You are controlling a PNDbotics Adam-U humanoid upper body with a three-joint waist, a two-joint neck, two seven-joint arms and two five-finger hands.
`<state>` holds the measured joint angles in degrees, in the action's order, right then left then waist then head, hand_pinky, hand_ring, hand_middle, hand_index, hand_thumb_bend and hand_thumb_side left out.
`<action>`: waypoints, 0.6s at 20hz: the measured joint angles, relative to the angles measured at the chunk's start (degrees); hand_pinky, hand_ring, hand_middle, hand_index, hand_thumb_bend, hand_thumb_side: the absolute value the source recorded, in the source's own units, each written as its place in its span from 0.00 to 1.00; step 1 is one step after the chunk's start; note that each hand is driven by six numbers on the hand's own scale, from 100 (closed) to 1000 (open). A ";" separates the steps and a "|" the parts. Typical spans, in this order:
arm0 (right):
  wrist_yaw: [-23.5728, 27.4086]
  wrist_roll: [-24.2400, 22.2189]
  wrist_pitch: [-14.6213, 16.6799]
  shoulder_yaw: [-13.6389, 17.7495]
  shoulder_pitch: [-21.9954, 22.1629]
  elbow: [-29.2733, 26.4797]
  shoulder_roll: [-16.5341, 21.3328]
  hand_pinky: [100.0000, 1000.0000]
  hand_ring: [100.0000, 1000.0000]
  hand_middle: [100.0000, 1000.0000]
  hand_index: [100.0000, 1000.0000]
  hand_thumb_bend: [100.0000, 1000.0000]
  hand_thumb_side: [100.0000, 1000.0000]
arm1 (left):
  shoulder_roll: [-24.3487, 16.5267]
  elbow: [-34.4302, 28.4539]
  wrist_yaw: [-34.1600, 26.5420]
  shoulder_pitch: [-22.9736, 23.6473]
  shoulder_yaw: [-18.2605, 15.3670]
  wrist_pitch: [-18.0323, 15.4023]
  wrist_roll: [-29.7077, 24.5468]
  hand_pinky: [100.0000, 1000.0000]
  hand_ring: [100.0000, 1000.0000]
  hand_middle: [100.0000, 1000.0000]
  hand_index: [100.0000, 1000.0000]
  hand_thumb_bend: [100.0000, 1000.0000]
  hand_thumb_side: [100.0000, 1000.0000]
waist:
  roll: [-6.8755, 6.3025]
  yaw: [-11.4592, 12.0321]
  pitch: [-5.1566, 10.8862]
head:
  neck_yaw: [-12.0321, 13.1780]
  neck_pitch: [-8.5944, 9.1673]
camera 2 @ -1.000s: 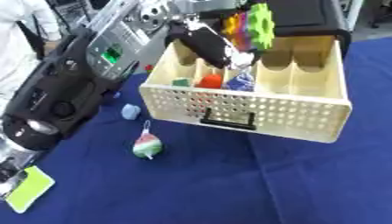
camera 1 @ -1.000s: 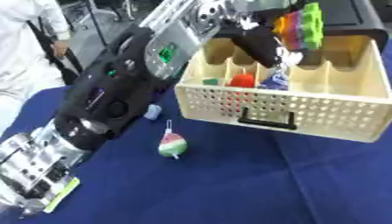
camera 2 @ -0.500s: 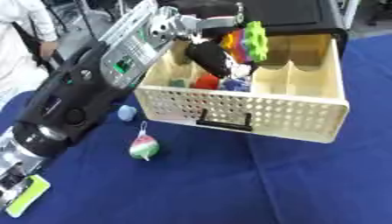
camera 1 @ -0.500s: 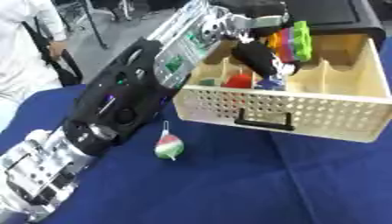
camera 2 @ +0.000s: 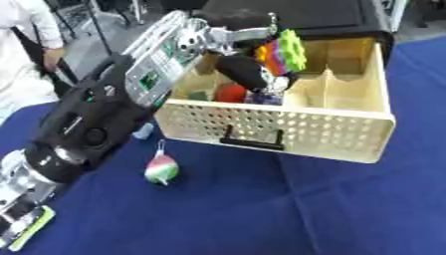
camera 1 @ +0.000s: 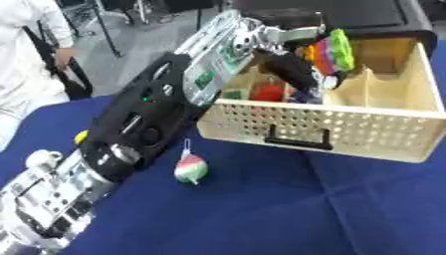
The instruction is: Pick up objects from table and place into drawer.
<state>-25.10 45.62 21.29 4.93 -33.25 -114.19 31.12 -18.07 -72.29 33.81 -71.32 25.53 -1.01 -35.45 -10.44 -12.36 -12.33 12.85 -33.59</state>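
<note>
I am holding my left hand [camera 2: 248, 67] above the drawer [camera 2: 287, 132], fingers pinching the colourful toy [camera 2: 280, 51] directly over its compartments.

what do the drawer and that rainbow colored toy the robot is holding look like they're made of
The pale perforated drawer looks like light wood or wood-look board, matte, with rows of punched holes in its front and a black handle, probably plastic or metal. The rainbow-coloured ridged toy in the left hand looks like glossy plastic or soft rubber; the views leave that open.
</note>
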 measured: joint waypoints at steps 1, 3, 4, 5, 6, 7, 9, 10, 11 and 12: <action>0.00 0.04 -0.07 0.00 0.00 0.00 -0.10 0.61 0.56 0.64 0.67 0.00 0.80 | 0.01 0.09 -0.01 0.00 -0.02 -0.07 0.16 0.35 0.58 0.51 0.70 0.00 0.58 | -0.06 0.00 0.00 | 0.00 0.00; -0.01 0.15 -0.22 0.00 0.00 0.00 -0.12 0.61 0.56 0.65 0.67 0.00 0.80 | 0.08 0.09 -0.06 0.00 -0.16 -0.10 0.41 0.35 0.58 0.51 0.70 0.00 0.57 | -0.06 -0.01 0.00 | 0.00 0.01; -0.01 0.19 -0.26 0.00 0.00 0.00 -0.12 0.61 0.56 0.65 0.67 0.00 0.80 | 0.15 0.09 -0.13 -0.01 -0.27 -0.16 0.50 0.35 0.58 0.51 0.70 0.00 0.58 | -0.06 -0.01 0.00 | 0.00 0.01; -0.01 0.21 -0.29 0.00 0.00 0.00 -0.13 0.61 0.56 0.65 0.67 0.00 0.80 | 0.23 0.09 -0.22 -0.02 -0.29 -0.19 0.53 0.36 0.59 0.52 0.72 0.00 0.59 | -0.07 -0.01 0.00 | 0.00 0.01; -0.01 0.24 -0.32 0.00 0.00 0.00 -0.14 0.61 0.56 0.65 0.67 0.00 0.80 | 0.30 0.08 -0.30 -0.03 -0.29 -0.22 0.51 0.36 0.60 0.53 0.73 0.00 0.61 | -0.07 -0.01 0.00 | 0.00 0.01; -0.02 0.28 -0.37 0.00 0.00 0.00 -0.14 0.61 0.56 0.65 0.67 0.00 0.80 | 0.40 0.08 -0.41 -0.04 -0.29 -0.31 0.41 0.37 0.60 0.54 0.74 0.00 0.66 | -0.07 0.00 0.00 | 0.00 0.01; -0.02 0.35 -0.43 0.00 0.00 0.00 -0.15 0.61 0.56 0.65 0.67 0.00 0.80 | 0.45 0.08 -0.61 -0.04 -0.29 -0.72 -0.05 0.40 0.63 0.57 0.77 0.06 0.73 | -0.10 0.00 0.00 | 0.00 0.01; -0.03 0.39 -0.47 0.00 0.00 0.00 -0.15 0.61 0.57 0.65 0.67 0.00 0.80 | 0.45 0.08 -0.85 -0.04 -0.29 -1.01 -0.38 0.40 0.65 0.58 0.77 0.08 0.74 | -0.11 0.00 0.00 | 0.00 0.01; -0.03 0.43 -0.52 0.00 0.00 0.00 -0.15 0.61 0.56 0.65 0.67 0.00 0.80 | 0.46 0.08 -1.11 -0.04 -0.29 -1.35 -0.79 0.41 0.66 0.59 0.78 0.10 0.74 | -0.14 0.00 0.00 | 0.00 0.01; -0.03 0.45 -0.53 0.00 0.00 0.00 -0.16 0.61 0.56 0.65 0.67 0.00 0.80 | 0.46 0.08 -1.41 -0.05 -0.29 -1.68 -1.24 0.42 0.68 0.61 0.79 0.13 0.76 | -0.20 0.00 0.00 | -0.01 0.01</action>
<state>-25.13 46.07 20.75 4.93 -33.26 -114.19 30.96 -17.62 -72.21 32.40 -71.37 25.24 -2.69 -36.69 -10.64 -12.36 -12.33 12.83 -33.59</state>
